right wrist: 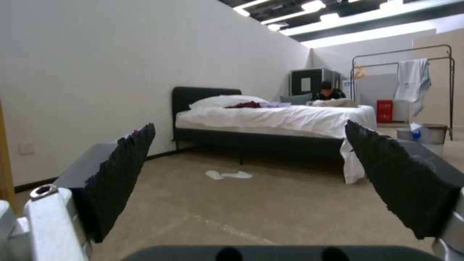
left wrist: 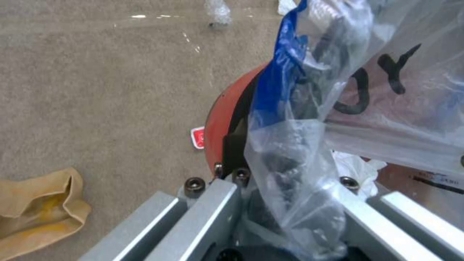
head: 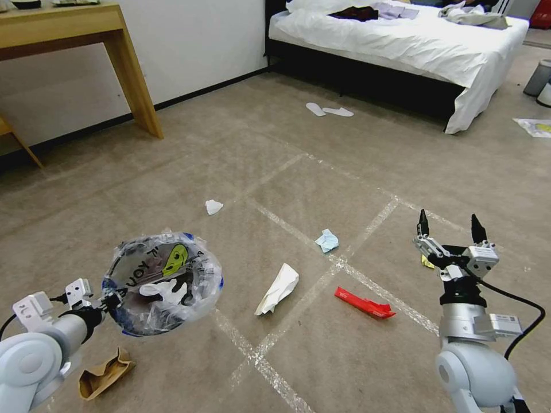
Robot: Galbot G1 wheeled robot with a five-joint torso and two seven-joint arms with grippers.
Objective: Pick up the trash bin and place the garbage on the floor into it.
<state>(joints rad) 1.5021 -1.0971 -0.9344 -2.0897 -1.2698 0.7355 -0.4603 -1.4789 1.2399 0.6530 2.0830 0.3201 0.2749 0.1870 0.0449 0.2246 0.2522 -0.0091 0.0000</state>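
My left gripper [head: 109,301] is shut on the rim of the red trash bin [head: 162,284], held tilted above the floor [head: 287,160] at lower left. Up close, its red wall [left wrist: 224,119] and printed clear bag [left wrist: 338,90] show. My right gripper [head: 449,228] stands open at lower right, fingers pointing up, holding nothing. Garbage lies between them: a white tissue [head: 213,206], a light-blue wad [head: 327,240], folded white paper [head: 279,288], a red wrapper [head: 364,302], a yellow packet [head: 427,263] behind the right gripper, and a brown cardboard scrap [head: 103,374] under the left arm.
A wooden table [head: 86,34] stands at the far left wall. A white bed [head: 402,46] is at the back, with slippers [head: 330,110] on the carpet before it. Grey bins [head: 539,77] and a flat paper [head: 536,126] sit at the far right.
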